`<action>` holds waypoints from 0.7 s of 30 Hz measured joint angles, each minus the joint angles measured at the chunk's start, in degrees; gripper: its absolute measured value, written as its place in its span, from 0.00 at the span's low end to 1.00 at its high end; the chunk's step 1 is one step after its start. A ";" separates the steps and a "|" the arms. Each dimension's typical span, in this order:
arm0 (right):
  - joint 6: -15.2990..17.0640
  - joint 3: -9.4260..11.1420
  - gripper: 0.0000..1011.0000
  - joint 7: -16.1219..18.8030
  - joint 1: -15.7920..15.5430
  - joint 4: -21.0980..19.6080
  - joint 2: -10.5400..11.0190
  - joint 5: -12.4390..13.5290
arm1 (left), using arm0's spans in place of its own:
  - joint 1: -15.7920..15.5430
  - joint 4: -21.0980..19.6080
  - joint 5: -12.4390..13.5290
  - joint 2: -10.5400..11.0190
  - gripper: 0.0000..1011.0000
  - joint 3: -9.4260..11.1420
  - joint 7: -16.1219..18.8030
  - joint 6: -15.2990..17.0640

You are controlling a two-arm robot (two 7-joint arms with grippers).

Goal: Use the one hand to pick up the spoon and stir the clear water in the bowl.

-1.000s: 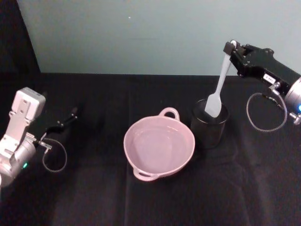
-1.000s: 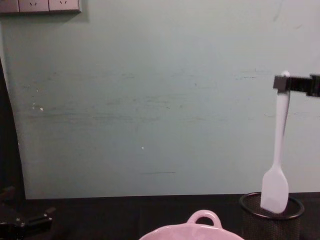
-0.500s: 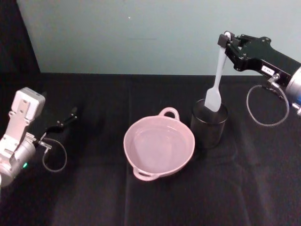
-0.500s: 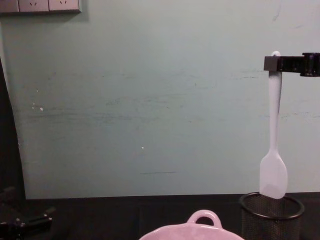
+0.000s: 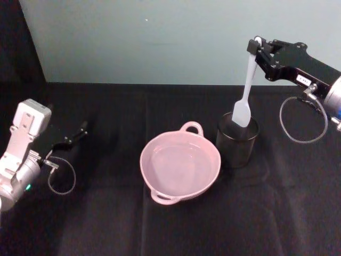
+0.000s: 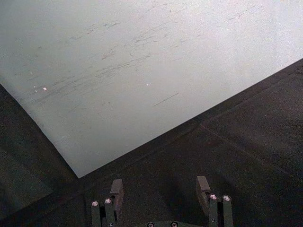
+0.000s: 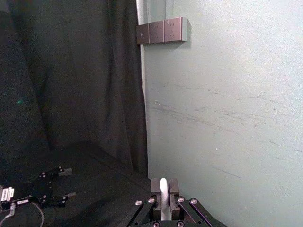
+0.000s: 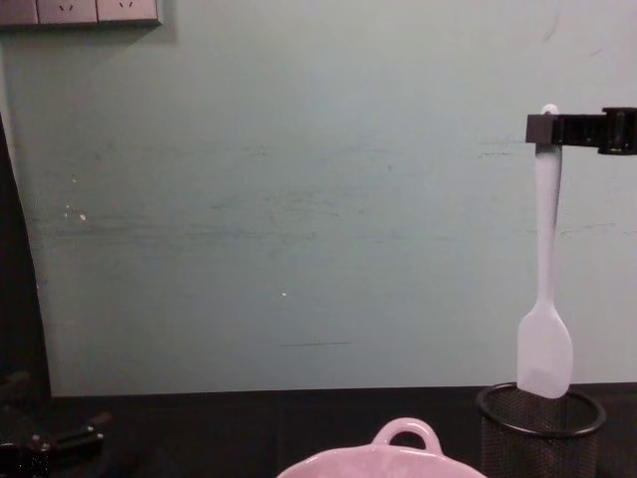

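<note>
Spoon [image 5: 248, 85] hangs vertical, handle top pinched by right gripper [image 5: 257, 47], head over cup [image 5: 237, 148]; bowl [image 5: 143, 160] lies lower left. Left gripper [image 6: 160, 185], fingers apart, idle far left.

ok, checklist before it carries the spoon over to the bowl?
1. Grip: right gripper shut on the spoon at its handle end: ok.
2. Spoon hangs upright, head down: ok.
3. Head clear of the mesh cup rim: cannot tell; the tip is about level with it in the chest view.
4. Target: the bowl sits beside the cup, nothing over it: ok.
5. Other arm: left gripper open, parked far from the bowl: ok.
</note>
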 joint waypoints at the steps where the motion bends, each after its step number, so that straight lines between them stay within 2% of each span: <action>1: 0.00 -0.01 0.10 0.00 0.00 0.01 0.01 0.00 | 0.00 0.00 0.00 0.00 1.00 0.00 0.00 0.00; 7: 0.00 0.05 0.10 0.05 -0.10 -0.13 -0.06 -0.08 | 0.00 0.00 0.00 0.00 1.00 0.00 0.00 0.00; 11: -0.27 -0.88 0.10 0.98 0.24 -0.74 -1.55 -0.51 | 0.00 0.00 0.00 0.00 1.00 0.00 0.00 0.00; 13: -0.27 -1.75 0.10 1.46 0.79 -0.79 -2.44 -0.75 | 0.00 0.00 0.00 0.00 1.00 0.00 0.00 0.00; 18: -0.45 -6.62 0.10 4.24 3.55 0.85 -6.67 -1.78 | 0.00 0.00 0.00 0.00 1.00 0.00 0.00 0.00; 19: -0.45 -6.62 0.10 4.24 3.55 0.85 -6.67 -1.78 | 0.00 0.00 0.00 0.00 1.00 0.00 0.00 0.00; 21: -0.91 -8.42 0.10 5.27 4.27 2.24 -8.00 -2.54 | 0.00 0.00 0.00 0.00 1.00 0.00 0.00 0.00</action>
